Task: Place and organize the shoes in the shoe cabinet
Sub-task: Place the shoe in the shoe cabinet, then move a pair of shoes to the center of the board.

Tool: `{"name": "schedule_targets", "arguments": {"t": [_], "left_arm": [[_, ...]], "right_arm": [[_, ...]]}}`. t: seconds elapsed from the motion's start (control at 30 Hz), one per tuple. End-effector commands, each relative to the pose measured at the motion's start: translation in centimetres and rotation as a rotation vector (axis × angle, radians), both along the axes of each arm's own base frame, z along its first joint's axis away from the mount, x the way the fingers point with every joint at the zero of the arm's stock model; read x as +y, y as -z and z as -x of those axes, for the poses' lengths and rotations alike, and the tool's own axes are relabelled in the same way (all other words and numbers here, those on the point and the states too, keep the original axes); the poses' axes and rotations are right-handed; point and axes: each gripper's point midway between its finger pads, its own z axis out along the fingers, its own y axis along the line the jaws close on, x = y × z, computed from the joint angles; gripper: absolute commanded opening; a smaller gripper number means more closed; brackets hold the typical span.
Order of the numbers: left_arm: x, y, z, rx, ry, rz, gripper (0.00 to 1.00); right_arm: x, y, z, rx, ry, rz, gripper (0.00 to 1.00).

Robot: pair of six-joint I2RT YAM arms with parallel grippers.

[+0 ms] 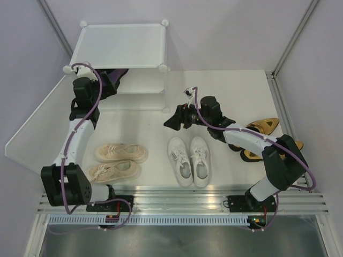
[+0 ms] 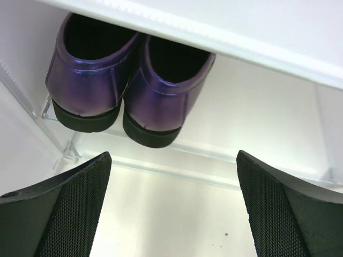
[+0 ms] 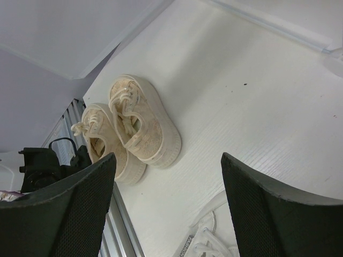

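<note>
As shelved, 2 purple loafers (image 2: 161,99) glossy, black-soled.

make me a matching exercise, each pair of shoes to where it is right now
Shoes:
1. purple loafers
2. beige sneakers
3. white sneakers
4. gold heels

Places:
a. on the table, left side
b. on the table, right side
c. inside the shoe cabinet
d. on the table, in the middle

Pairs: 1-c, 2-a, 3-d, 4-b
</note>
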Motion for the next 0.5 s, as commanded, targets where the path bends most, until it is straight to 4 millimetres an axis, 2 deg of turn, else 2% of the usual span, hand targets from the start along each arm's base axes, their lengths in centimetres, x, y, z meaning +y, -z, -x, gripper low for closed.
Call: {"name": "schedule_targets", "arguments": {"t": [0.0, 0.07, 0.1, 0.13, 0.3, 0.33, 0.37, 0.4, 0.43, 0.47], "left_arm": [[-1.6, -2.7, 2.2, -0.036, 0.046, 0.098, 1.00], [-2.7, -4.4, 3.7, -0.072, 0.099, 0.117, 1.00], [-3.8, -4.8, 5.4, -0.067, 0.148, 0.101, 1.00], [-3.9, -5.5, 5.9, -0.086, 0.149, 0.098, 1.00], [-5.9, -5.4, 8.9, -0.072, 0.226, 0.073, 1.00], [-7.0, -4.4, 9.5, -0.053, 0.252, 0.065, 1.00], [-7.4, -5.1, 10.6, -0.079, 0.262, 0.052, 1.00], [-8.4, -4.3, 11.2, -0.067, 0.296, 0.014, 1.00], [-8.1, -4.0, 11.7, -0.058, 0.267, -0.031, 1.00], [-9.2, -4.5, 12.8, -0.077, 0.298, -0.075, 1.00]], "right_arm": [[0.3, -2.6, -0.5, -0.066, -0.005, -0.032, 0.82], [0.4, -2.5, -0.6, -0.059, -0.006, -0.029, 0.82], [0.7, -2.6, -0.3, -0.062, -0.009, -0.022, 0.82], [0.7, -2.6, -0.3, -0.062, -0.009, -0.022, 0.82], [2.0, -1.0, 0.5, -0.093, 0.006, 0.110, 0.82], [2.4, -0.7, 0.9, -0.096, -0.001, 0.133, 0.81], [3.3, 0.1, 2.1, -0.086, -0.031, 0.165, 0.81], [3.8, 0.0, 2.4, -0.111, -0.048, 0.179, 0.80], [4.3, 0.4, 2.9, -0.112, -0.067, 0.190, 0.79], [5.2, 1.0, 4.0, -0.111, -0.107, 0.202, 0.79]]}}
